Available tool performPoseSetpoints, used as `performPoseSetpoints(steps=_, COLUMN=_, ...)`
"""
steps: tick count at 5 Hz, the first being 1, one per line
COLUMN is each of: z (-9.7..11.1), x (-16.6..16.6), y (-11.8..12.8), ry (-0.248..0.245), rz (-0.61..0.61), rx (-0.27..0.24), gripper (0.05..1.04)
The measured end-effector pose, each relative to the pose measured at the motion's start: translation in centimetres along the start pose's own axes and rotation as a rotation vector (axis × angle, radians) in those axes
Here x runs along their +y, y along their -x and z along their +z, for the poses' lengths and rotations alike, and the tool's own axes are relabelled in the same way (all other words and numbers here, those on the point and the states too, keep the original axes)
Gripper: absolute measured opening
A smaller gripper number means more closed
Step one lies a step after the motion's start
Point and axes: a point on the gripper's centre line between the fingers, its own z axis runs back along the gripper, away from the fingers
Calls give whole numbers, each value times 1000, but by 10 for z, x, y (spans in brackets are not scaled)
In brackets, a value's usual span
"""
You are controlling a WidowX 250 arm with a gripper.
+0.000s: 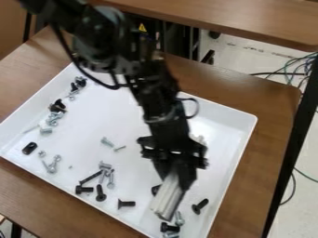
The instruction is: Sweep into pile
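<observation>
Grey ribbed bar (166, 201) in camera view: pincer (176, 175) closed on its upper end, lower end among loose screws (200, 206) in tray (87, 139). Bar looks light, stiff; top grip suits. Screws hard, likely to roll, skid on slick plastic.

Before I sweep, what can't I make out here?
In the camera view:
- Tray: near corner cut off by the bottom edge; some surface hidden behind the arm.
- Dark piece: partly hidden by the pale block.
- Speck on the tray: too small to identify.
</observation>
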Motion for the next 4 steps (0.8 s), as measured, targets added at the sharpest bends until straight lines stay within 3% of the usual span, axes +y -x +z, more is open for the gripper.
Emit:
performPoseSetpoints(steps=1, z=1, x=-10, y=-4, ry=-14, rz=-1, rx=21, gripper=358)
performPoseSetpoints(steps=3, z=-38, x=-16, y=-18, ry=-55, rz=25, rx=108, gripper=359)
performPoseSetpoints(steps=4, z=-43, x=-12, y=-23, ry=-88, rz=34, rx=115, gripper=358)
